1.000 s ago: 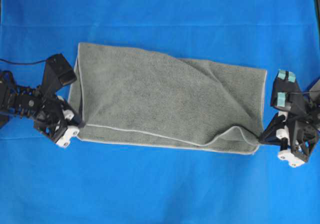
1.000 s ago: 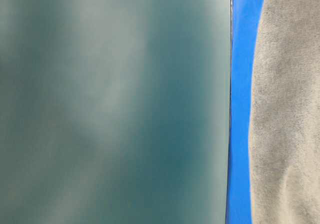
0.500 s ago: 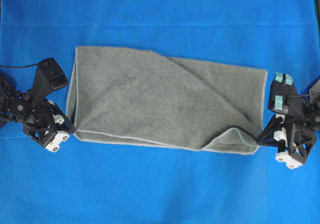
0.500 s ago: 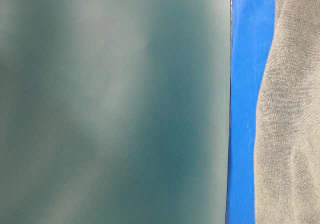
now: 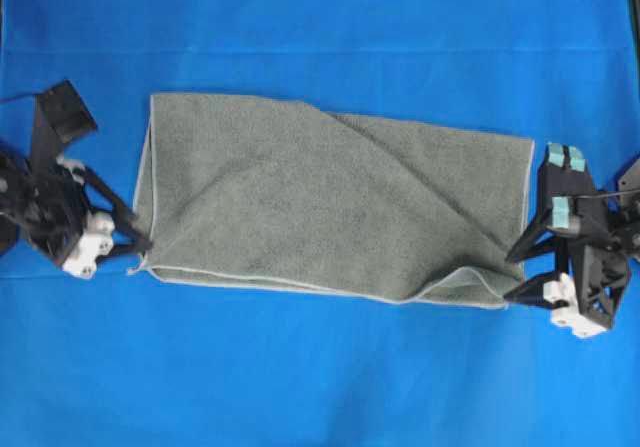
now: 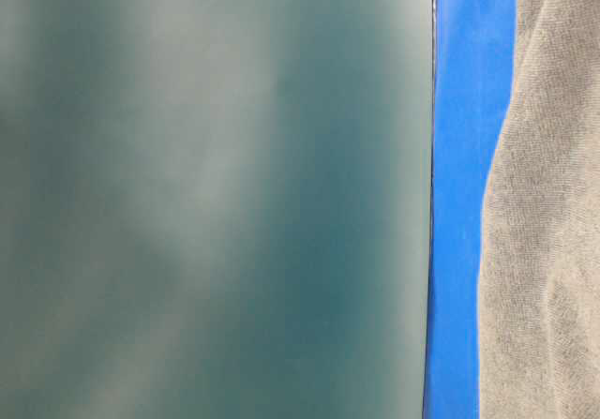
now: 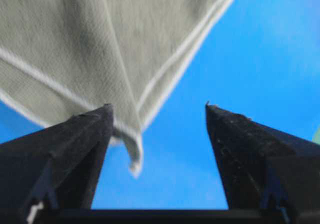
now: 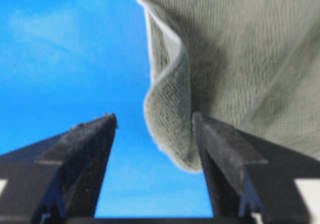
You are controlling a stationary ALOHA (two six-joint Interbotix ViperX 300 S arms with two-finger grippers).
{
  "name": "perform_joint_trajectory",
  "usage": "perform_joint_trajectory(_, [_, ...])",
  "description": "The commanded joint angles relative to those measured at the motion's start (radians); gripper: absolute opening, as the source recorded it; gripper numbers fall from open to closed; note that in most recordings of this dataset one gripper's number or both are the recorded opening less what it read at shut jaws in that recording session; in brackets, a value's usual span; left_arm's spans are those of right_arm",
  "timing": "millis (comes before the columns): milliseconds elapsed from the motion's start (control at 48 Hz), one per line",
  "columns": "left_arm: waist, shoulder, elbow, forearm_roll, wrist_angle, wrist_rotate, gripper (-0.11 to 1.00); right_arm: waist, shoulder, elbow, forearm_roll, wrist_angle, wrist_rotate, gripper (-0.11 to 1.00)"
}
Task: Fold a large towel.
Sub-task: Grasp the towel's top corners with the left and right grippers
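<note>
Towel [image 5: 330, 207] lies folded into a long band across the middle of the blue table covering [image 5: 320, 387], reaching almost from one arm to the other. Nearest edge first: its front hem runs fairly straight but ends at the right in a raised, curled loop, and a diagonal crease crosses the upper layer toward the far edge. Left gripper [image 5: 128, 244] stands at the front left corner with its jaws spread wide and nothing between them; its wrist view shows the corner tip [image 7: 134, 166] lying just inside the left finger, loose. Right gripper [image 5: 512, 275] is likewise wide open and empty at the front right corner, where its wrist view shows the curled fold [image 8: 172, 129] resting against one finger. Risk, in my judgement: either finger could snag the cloth on withdrawal and drag the layers askew, and the loop may set as a wrinkle. Only the overhead view shows the whole band; the table-level view offers mostly blur and a strip of cloth.
</note>
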Motion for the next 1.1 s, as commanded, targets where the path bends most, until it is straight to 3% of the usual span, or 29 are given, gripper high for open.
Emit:
perform_joint_trajectory(0, [0.071,-0.029,-0.02,0.005,-0.008,0.067,0.68,-0.026,-0.026,-0.04,-0.061,0.066,0.005,0.64])
perform_joint_trajectory(188, [0.261,0.014,-0.032,0.005,-0.041,0.31,0.67,-0.221,-0.032,-0.035,-0.215,0.153,0.025,0.64])
perform_joint_trajectory(417, [0.41,0.189,-0.089,0.005,-0.057,0.549,0.67,-0.407,0.057,-0.032,-0.344,0.129,0.025,0.64])
perform_joint_trajectory(750, [0.483,0.451,-0.15,0.005,-0.175,0.784,0.74,-0.548,0.267,-0.028,-0.428,0.003,0.025,0.64])
perform_joint_trajectory(1084, [0.552,0.557,-0.161,0.005,-0.218,0.885,0.78,-0.586,0.325,0.005,-0.436,-0.071,0.025,0.63])
